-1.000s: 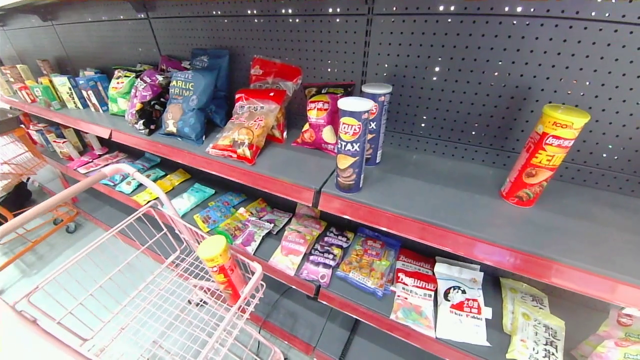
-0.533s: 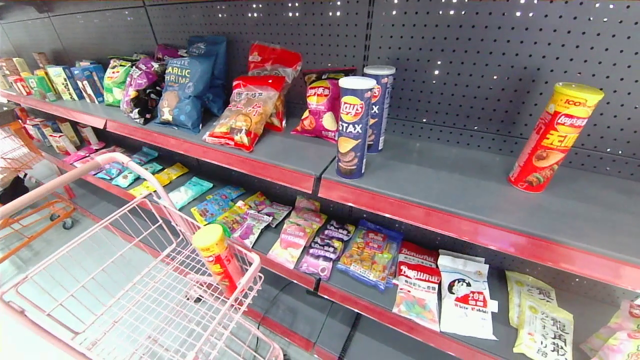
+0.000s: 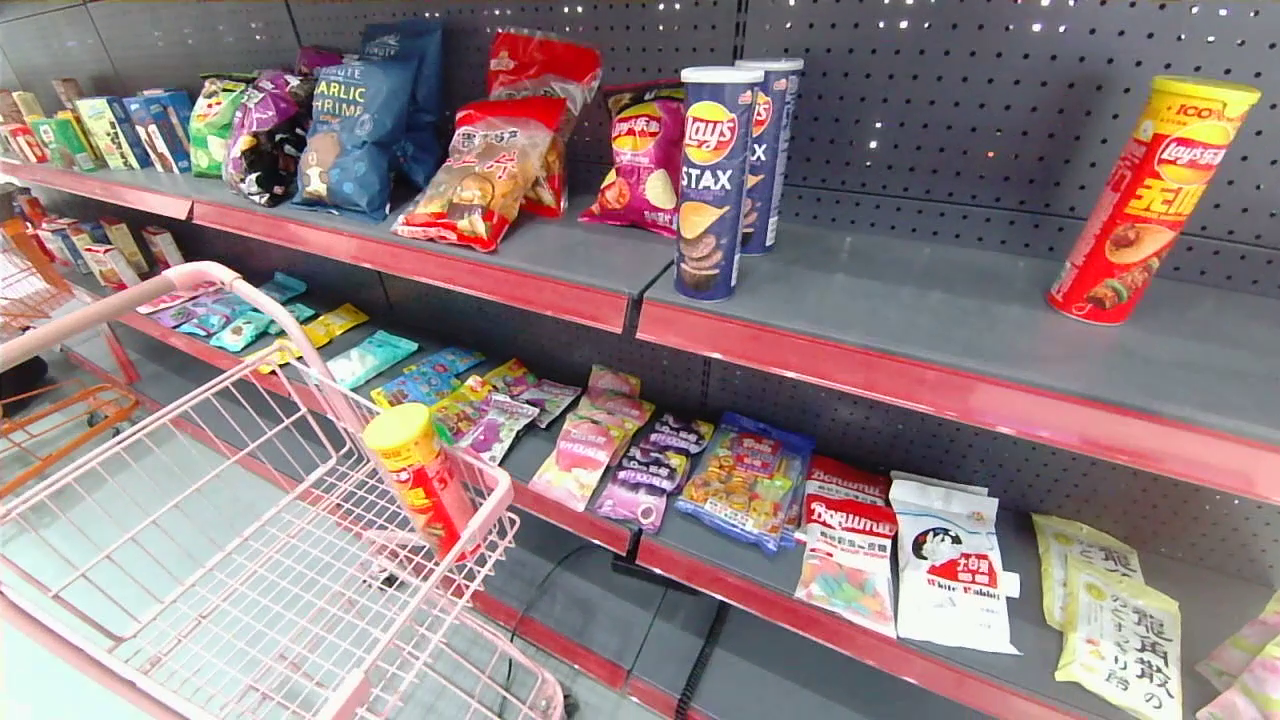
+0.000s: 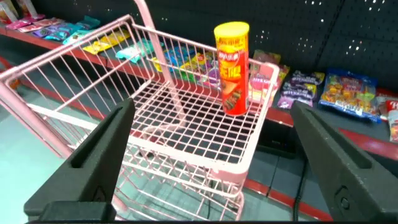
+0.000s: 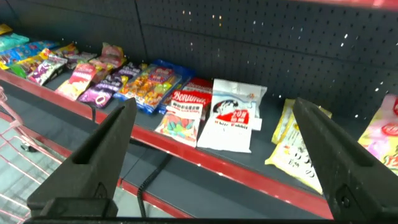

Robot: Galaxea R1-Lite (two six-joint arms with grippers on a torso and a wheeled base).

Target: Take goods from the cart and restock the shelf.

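Standing in cart (image 3: 120,305): red-yellow chips can (image 3: 420,480), upright in one corner.
Left gripper (image 4: 212,111): jaws spread, holding nothing, over the cart.
Right gripper (image 5: 214,106): jaws spread, holding nothing, before the lower shelf (image 5: 261,163).

Red-yellow canister (image 4: 232,68) upright in pink cart (image 4: 180,118)

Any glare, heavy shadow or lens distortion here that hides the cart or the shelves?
Head view: bright specks glint in the pegboard holes, nothing washed out; the red canister leans outward, probably lens distortion. Left wrist view: the cart and its yellow-lidded canister are evenly lit between the dark, open jaws of the left gripper. Right wrist view: the lower shelf is shaded yet legible.
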